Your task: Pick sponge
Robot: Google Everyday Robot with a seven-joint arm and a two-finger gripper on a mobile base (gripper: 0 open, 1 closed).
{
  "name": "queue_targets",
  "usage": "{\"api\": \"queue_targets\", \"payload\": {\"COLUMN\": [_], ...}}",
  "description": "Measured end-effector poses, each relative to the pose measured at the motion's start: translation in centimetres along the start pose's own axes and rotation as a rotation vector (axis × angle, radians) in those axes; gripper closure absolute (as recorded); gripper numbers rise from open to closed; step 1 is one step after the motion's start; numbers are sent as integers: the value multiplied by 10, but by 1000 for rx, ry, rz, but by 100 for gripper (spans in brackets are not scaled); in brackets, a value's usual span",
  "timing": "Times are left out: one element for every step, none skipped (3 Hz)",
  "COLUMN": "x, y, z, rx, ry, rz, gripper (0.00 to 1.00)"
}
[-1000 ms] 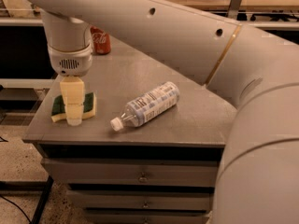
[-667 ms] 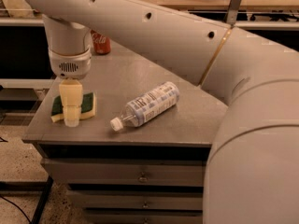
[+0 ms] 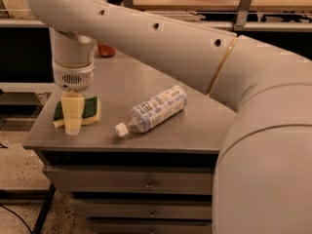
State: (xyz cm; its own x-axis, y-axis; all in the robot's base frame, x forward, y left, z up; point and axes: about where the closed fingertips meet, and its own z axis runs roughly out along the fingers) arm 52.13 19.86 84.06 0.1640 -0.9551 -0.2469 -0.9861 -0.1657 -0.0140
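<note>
Closing squarely across the sponge before any lift seems the sound way, staying low so the foam cannot slip; the gripper stands over the sponge's middle, hiding it; open or closed, I cannot tell; the sponge lies flat near the counter's front left corner, apart from the bottle.

One claw over one sponge, one bottle.
</note>
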Motion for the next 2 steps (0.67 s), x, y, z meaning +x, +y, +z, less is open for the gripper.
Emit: {"api": "queue_targets", "payload": {"x": [0,0], "y": [-1,0], "z": [6,7], "rx": [-7,-18], "ry": [-29,-64], "rz": [6,12], "gripper": [41,64]}}
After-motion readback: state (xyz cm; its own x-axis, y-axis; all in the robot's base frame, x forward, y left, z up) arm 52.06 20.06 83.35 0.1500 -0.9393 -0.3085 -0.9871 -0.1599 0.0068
